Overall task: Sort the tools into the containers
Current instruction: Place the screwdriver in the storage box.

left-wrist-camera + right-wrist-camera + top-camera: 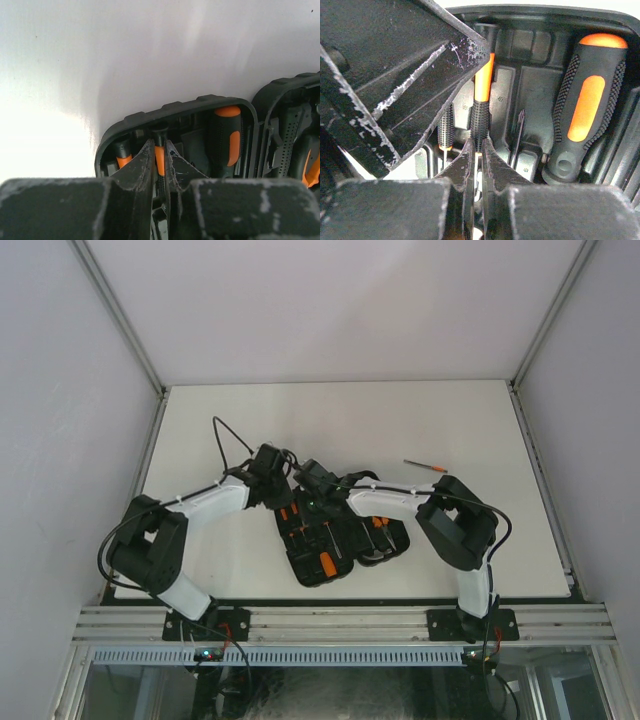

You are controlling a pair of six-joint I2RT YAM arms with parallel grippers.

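Left wrist: left gripper [160, 145] over screwdriver [159, 162]

A white table [330, 420] fills the middle of the overhead view, boxed in by plain pale walls [330, 300] at nine, twelve and three o'clock, with grey metal posts [118, 315] running to the far corners, an aluminium rail [340, 620] at six o'clock, and soft, even light.

The black case [175, 107] lies open. Inside it are a thin orange-and-black screwdriver [482, 100] and a fat screwdriver [590, 110]. A loose screwdriver [425, 466] lies outside, apart from the case.
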